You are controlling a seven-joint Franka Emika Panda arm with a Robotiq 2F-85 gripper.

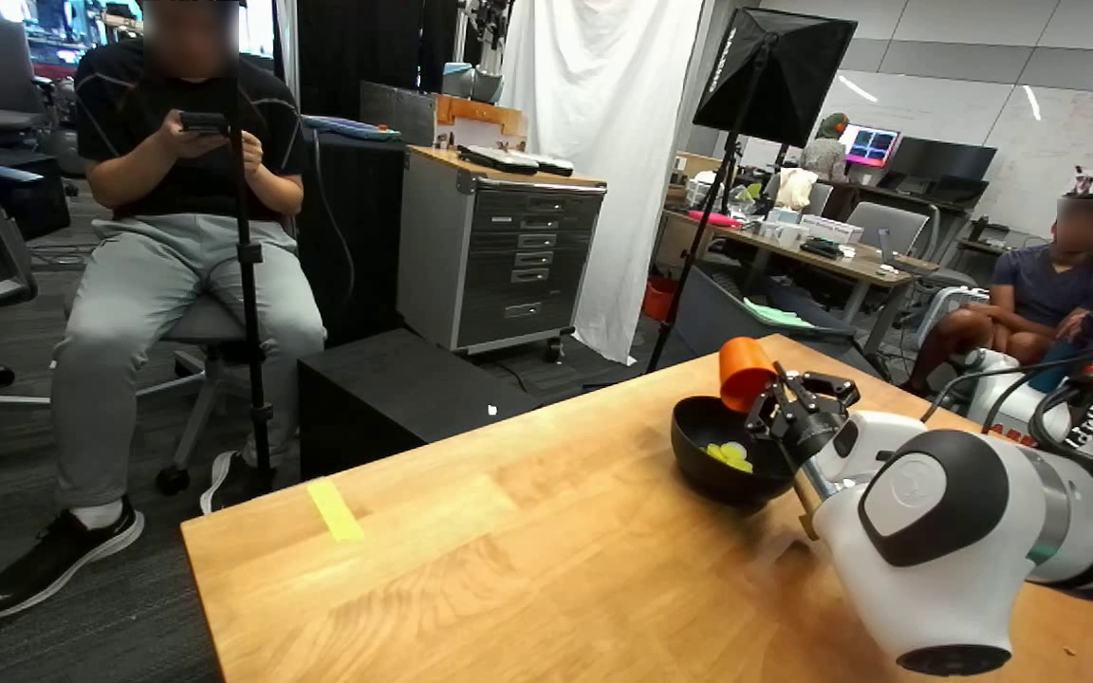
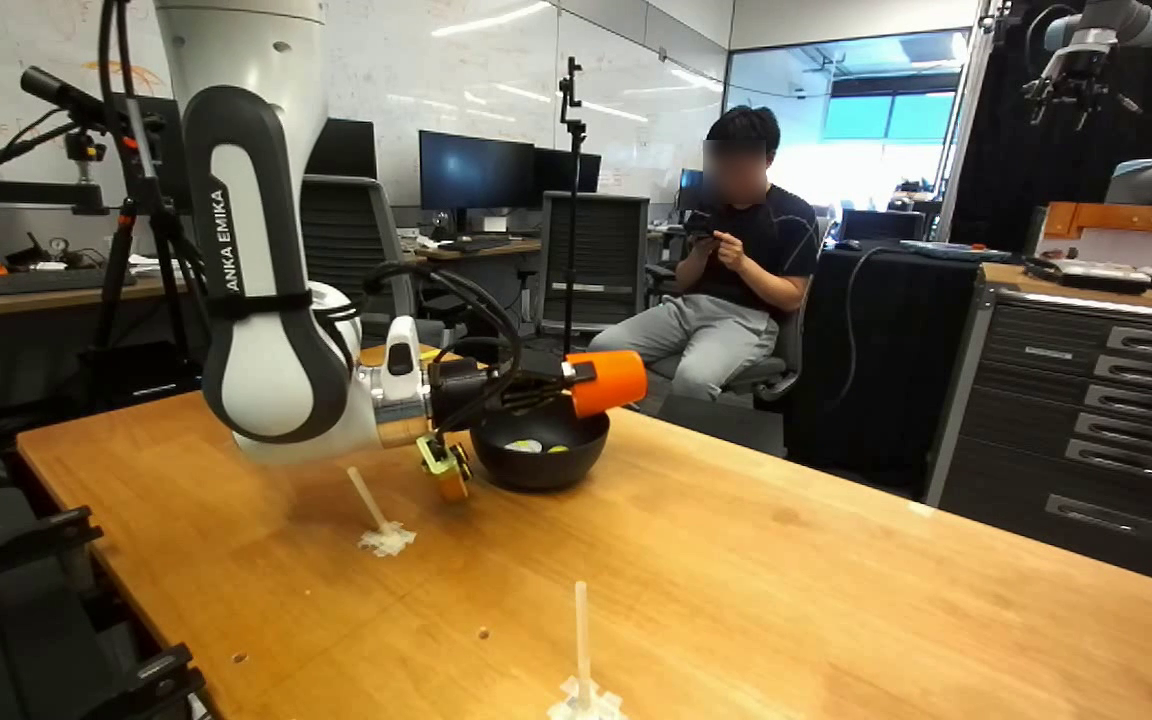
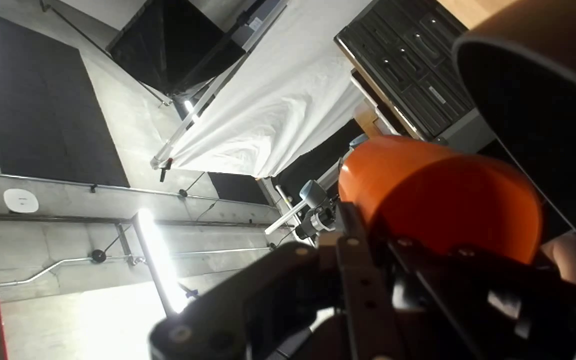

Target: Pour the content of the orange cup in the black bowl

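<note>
The orange cup [image 1: 744, 368] is held over the black bowl [image 1: 710, 474] and tipped, with its mouth towards the bowl. The cup also shows in an exterior view [image 2: 612, 382] and in the wrist view [image 3: 393, 160], where its inner wall shows no content. My gripper [image 1: 767, 403] is shut on the cup's wall at the rim side; its fingers are dark in the wrist view [image 3: 368, 240]. The bowl stands upright on the table, also seen in an exterior view [image 2: 541, 468]. Several yellow and pale pieces [image 1: 731, 457] lie in it. The bowl's rim fills the right of the wrist view [image 3: 533, 110].
The wooden table [image 1: 471, 588] carries a yellow tape strip [image 1: 336, 510]. Two pale sticks [image 2: 366, 498] [image 2: 583, 630] are taped upright to the table on the near side in an exterior view. The bowl stands near a table edge. A person [image 2: 736, 230] sits beyond that edge.
</note>
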